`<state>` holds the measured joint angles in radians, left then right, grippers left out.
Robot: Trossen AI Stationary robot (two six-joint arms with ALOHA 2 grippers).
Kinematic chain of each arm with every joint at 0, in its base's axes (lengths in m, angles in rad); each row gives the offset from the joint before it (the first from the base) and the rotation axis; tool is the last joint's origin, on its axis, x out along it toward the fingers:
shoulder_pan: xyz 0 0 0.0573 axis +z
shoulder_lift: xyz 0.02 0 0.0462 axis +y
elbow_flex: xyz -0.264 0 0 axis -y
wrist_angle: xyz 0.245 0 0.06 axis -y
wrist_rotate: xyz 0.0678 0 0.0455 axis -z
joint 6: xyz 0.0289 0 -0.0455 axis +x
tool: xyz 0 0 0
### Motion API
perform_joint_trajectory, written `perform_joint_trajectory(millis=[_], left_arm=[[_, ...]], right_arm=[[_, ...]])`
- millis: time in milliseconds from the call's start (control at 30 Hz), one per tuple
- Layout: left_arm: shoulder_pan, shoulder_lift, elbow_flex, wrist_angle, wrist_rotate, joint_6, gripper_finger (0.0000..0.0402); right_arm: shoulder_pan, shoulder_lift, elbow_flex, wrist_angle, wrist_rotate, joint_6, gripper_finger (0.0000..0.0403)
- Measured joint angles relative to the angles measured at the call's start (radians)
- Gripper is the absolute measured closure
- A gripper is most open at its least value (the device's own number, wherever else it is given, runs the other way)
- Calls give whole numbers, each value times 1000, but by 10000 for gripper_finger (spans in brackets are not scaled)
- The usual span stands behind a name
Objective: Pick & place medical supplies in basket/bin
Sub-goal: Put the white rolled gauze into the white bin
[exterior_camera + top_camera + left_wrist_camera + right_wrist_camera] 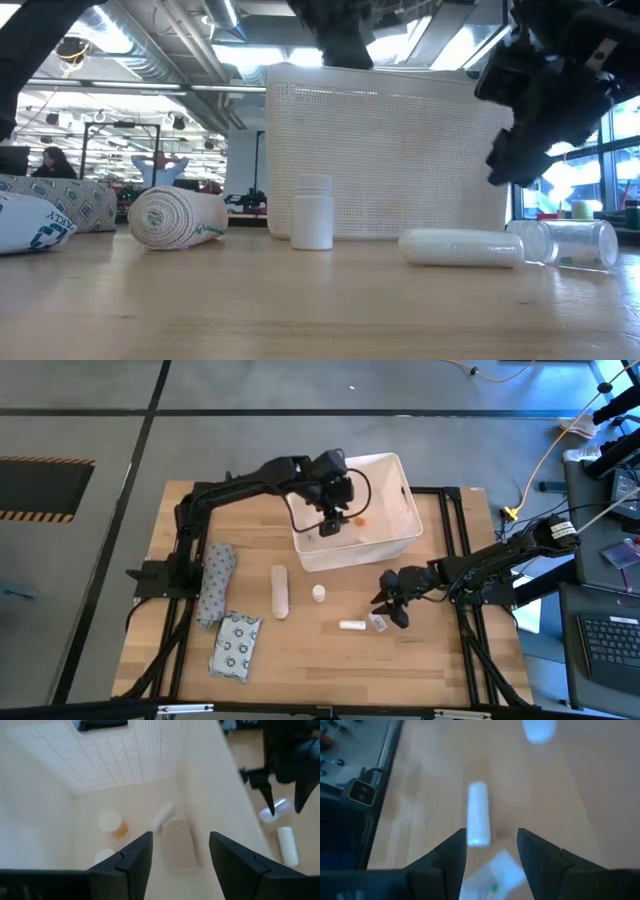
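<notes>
With open, empty fingers the left gripper (331, 526) hovers inside the white tub (404, 495) at upper centre, apparently post-drop, while the right gripper (391, 603), also open, must descend onto the clear tube (379, 622) below.

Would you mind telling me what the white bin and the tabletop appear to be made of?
The white bin looks like matte plastic: its walls show a fine molded grid texture and let light through in the low view. The tabletop looks like light wood with a smooth finish, showing plank seams and grain.
</notes>
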<state>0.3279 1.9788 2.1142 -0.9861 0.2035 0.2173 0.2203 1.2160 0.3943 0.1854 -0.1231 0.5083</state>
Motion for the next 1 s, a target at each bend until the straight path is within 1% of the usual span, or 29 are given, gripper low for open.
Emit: perform_joint_trajectory(millis=[100,167,267,300,367,433,467,533,633,700,767,1000], left_arm=[[0,-27,2,-2,-2,-30,214],[0,-28,2,8,-5,-44,213],[3,-29,1,3,-35,-48,210],[3,-29,1,-3,-31,-54,210],[2,-29,1,-8,11,-66,211],[-2,-38,0,-8,70,-66,212],[-4,-48,0,-3,82,-66,212],[-7,-75,-1,13,82,-71,212],[0,-136,-48,97,58,-77,210],[5,-193,-115,172,57,-77,210],[5,-263,-209,272,59,-78,212],[8,-514,-638,626,51,-141,209]], right_arm=[[0,1,0,86,9,-159,226],[0,1,0,146,52,-256,226],[0,1,0,197,91,-336,226],[0,1,0,205,96,-342,226],[5,1,0,208,98,-345,226],[24,2,0,208,134,-334,226],[38,2,1,207,164,-334,226],[70,2,16,183,217,-336,229],[125,4,73,121,281,-360,239],[158,23,116,58,319,-361,247],[178,58,153,0,343,-357,253],[190,266,246,-20,353,-348,259]])
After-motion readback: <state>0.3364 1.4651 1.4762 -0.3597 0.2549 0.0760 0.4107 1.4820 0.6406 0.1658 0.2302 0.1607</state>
